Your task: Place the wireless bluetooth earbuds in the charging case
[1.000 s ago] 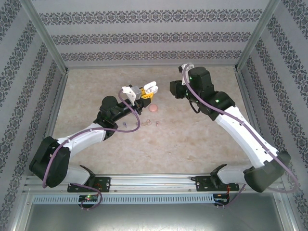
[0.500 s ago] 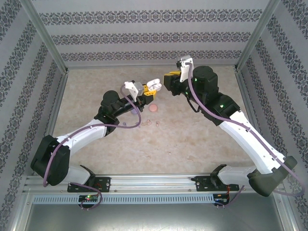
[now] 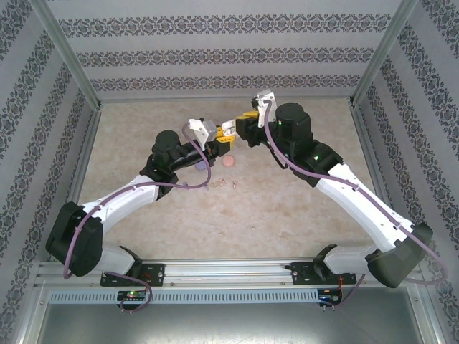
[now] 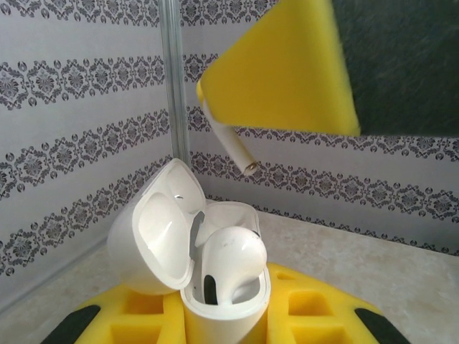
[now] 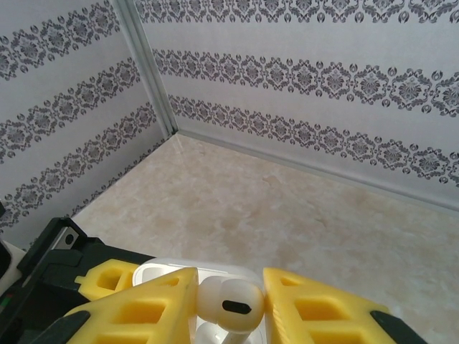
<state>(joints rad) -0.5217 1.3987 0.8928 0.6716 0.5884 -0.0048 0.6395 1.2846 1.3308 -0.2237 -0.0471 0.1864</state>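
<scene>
White earbud (image 4: 229,143), stem slanting down toward open charging case (image 4: 222,326)

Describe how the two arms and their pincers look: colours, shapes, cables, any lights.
The left arm and right arm both have white links and bulky black joints, with a purple cable looping loosely along each. Small green lights glow on the right arm. The left pincer and right pincer have yellow fingers with square pockets and black edges.

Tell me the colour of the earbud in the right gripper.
White; the earbud in the right gripper shows best in the right wrist view.
</scene>
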